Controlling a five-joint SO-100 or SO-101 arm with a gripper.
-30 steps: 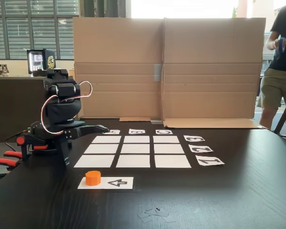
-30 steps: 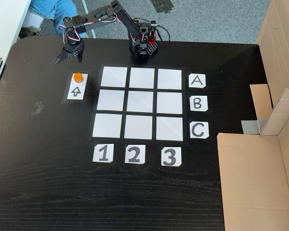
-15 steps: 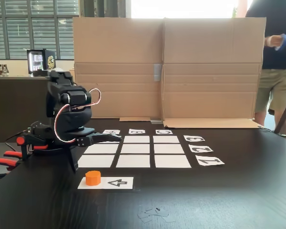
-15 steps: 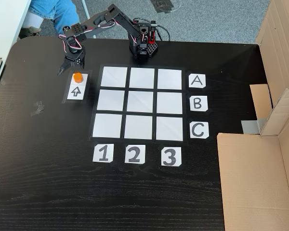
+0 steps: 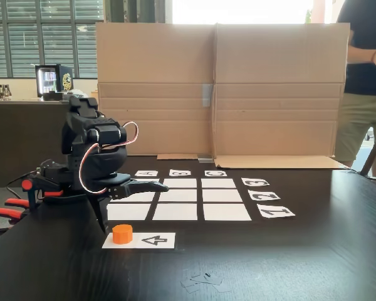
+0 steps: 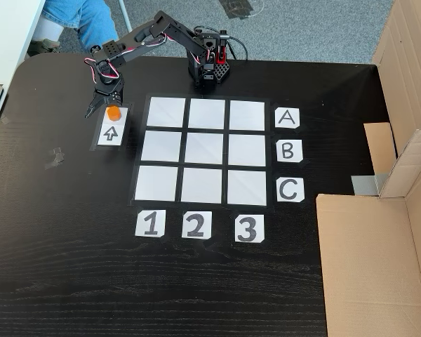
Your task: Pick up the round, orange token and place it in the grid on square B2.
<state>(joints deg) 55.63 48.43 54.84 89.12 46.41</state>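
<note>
The orange token stands on the end of a white arrow card, left of the grid in the top-down fixed view. My gripper is open, lowered right beside the token on its arm-base side. One finger reaches down past the token's left side. The other finger points out away from the grid. Nothing is held. Square B2 is the bare centre cell.
Label cards A B C and 1 2 3 edge the grid. The arm's base is at the table's far edge. A cardboard wall bounds one side. A person stands beyond it. Red clamps grip the table edge.
The arm has swung from beyond the arrow card toward the token and lowered. The open gripper now sits right beside it. The token has not moved.
</note>
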